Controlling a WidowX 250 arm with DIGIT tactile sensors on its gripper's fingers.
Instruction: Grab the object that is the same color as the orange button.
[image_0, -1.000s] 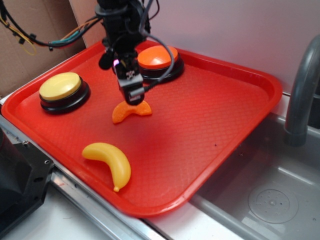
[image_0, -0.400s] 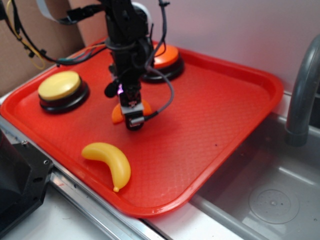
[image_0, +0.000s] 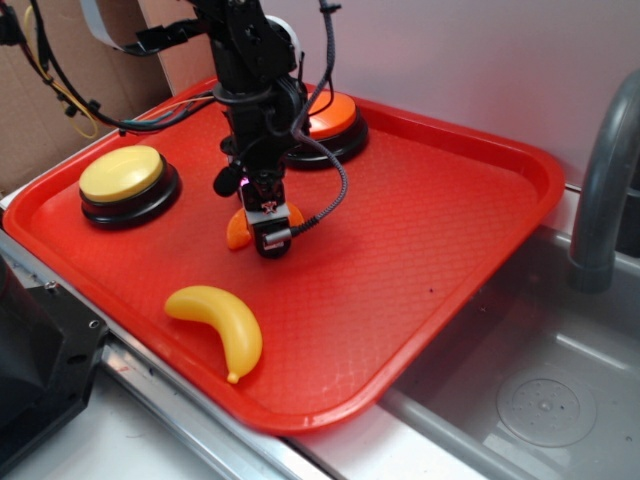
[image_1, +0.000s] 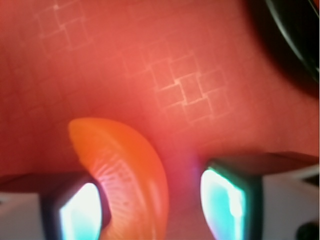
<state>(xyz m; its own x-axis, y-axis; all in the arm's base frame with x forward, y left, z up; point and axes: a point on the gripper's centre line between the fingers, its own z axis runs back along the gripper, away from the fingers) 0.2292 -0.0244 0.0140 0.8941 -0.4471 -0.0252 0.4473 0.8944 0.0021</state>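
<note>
The orange segment (image_0: 236, 232) lies on the red tray (image_0: 450, 240), mostly hidden behind my gripper (image_0: 268, 240) in the exterior view. In the wrist view the ridged segment (image_1: 130, 170) sits between my two fingers: it touches the left finger (image_1: 80, 212), and a gap of bare tray separates it from the right finger (image_1: 222, 200). My gripper (image_1: 152, 207) is lowered to the tray, open, straddling the segment. The orange button (image_0: 328, 115) stands at the tray's far edge, partly hidden by the arm.
A yellow-topped button (image_0: 120, 172) stands at the tray's left. A yellow toy banana (image_0: 222, 325) lies near the front rim. A metal sink (image_0: 530, 400) and a grey faucet (image_0: 600, 200) are to the right. Cables hang at the upper left.
The gripper came down from above the segment to tray level and now straddles it. In the last half second it has barely moved.
</note>
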